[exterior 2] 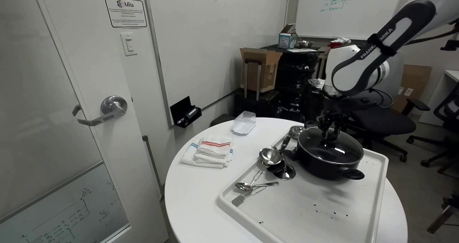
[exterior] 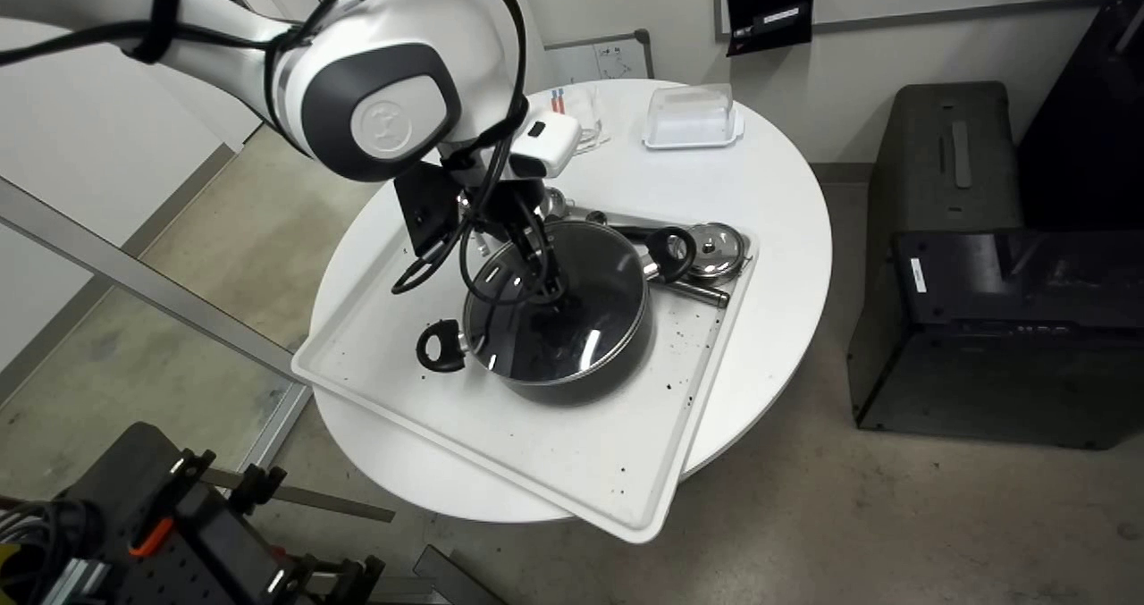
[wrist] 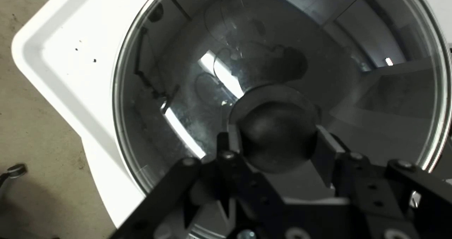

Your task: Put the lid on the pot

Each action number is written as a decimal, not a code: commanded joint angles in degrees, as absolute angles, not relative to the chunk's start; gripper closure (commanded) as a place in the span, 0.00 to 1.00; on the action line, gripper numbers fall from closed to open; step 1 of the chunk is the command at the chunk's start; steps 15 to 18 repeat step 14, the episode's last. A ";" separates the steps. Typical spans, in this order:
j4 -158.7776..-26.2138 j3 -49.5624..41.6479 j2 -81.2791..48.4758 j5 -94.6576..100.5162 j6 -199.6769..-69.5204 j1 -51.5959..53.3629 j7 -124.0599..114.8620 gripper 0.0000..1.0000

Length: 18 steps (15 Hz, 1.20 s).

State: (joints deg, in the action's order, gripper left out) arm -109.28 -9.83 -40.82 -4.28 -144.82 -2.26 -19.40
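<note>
STUDENT: What bears the assembly?

TUTOR: A round white worktop (exterior: 786,310), then a pale tray (exterior: 572,453), one corner past the edge between 5 and 6 o'clock in an exterior view. A sideways shove could slide that corner farther out.

STUDENT: Next in size?

TUTOR: The black pot (exterior 2: 319,167), upright on the tray, toward 1 o'clock from its middle in an exterior view.

STUDENT: And the lid (wrist: 261,62)?

TUTOR: Transparent, metal-rimmed, covering the pot's mouth; probably seated, though contact all round the rim cannot be told. If it sits slightly off centre, one side riding on the edge, letting go could make the glass tip or slide.

STUDENT: The fingers (wrist: 326,156)?

TUTOR: Pinching the lid's black knob (wrist: 279,136), at 9 and 3 o'clock of it in the wrist view.

STUDENT: Hence the chief hazard?

TUTOR: Incomplete release. If the fingers rise before parting fully, the lid likely comes up with them and may drop askew. If either side drags on the knob while parting, the lid could shift toward 3 or 9 o'clock.
</note>
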 commanded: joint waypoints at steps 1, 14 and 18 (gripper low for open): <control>-108.88 -9.76 -40.46 -4.74 -143.91 -1.80 -20.34 0.75; -109.76 -9.16 -38.58 -4.44 -144.90 -1.28 -19.67 0.00; -109.76 -9.16 -38.58 -4.44 -144.90 -1.28 -19.67 0.00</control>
